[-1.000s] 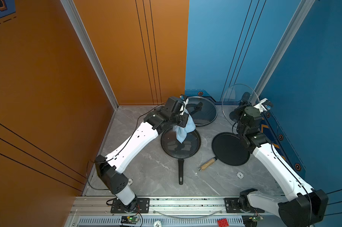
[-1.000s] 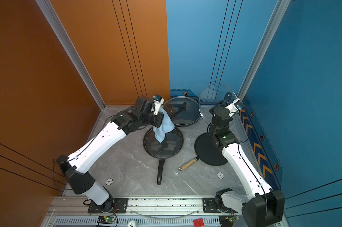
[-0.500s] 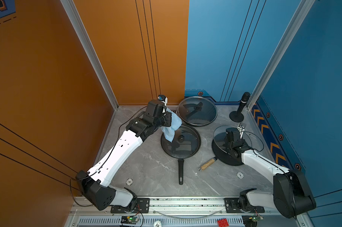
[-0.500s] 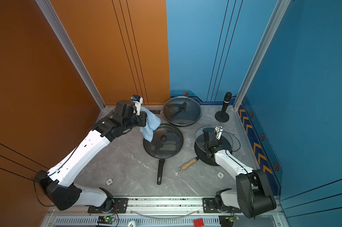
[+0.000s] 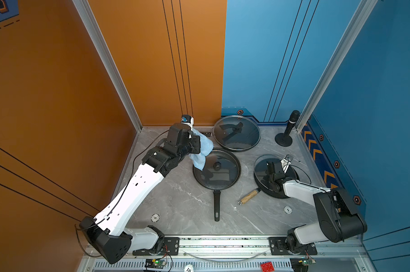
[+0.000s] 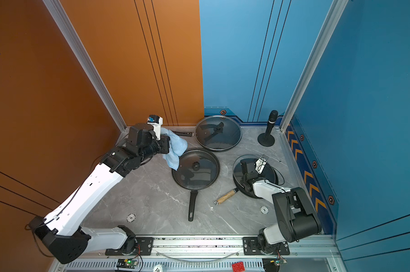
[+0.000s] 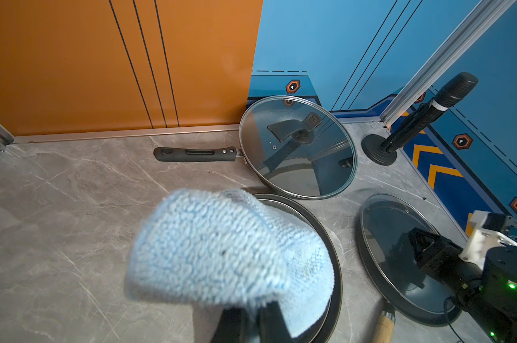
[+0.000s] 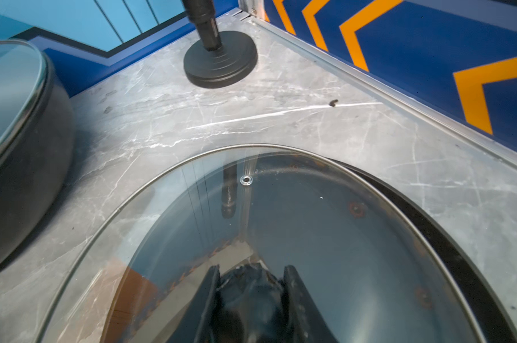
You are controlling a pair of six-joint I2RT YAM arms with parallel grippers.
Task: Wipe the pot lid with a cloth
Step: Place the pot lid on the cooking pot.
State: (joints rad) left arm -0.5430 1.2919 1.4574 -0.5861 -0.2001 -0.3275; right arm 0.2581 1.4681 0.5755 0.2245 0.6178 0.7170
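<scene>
Table (image 5: 175,200): grey marble with white lines
Walls: orange wall (image 5: 152,58) on the left, blue wall (image 5: 258,58) on the right
Left claw (image 7: 252,322): closed on the cloth (image 5: 202,147), above the middle pan's (image 5: 222,188) rim
Right claw (image 8: 251,285): closed on the pot lid's (image 8: 325,225) knob, lid on the flat pan (image 5: 272,194)

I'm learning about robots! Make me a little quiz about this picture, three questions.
1. True or false: the cloth lies flat on the table.
2. The right end effector grips the knob of a glass lid. Which pan is under it? A) the wooden-handled pan B) the back pan C) the middle pan
3. Fill in: ___ pans are on the table.
Key: 1 false, the left end effector holds it up. 2 A. 3 three.
</scene>
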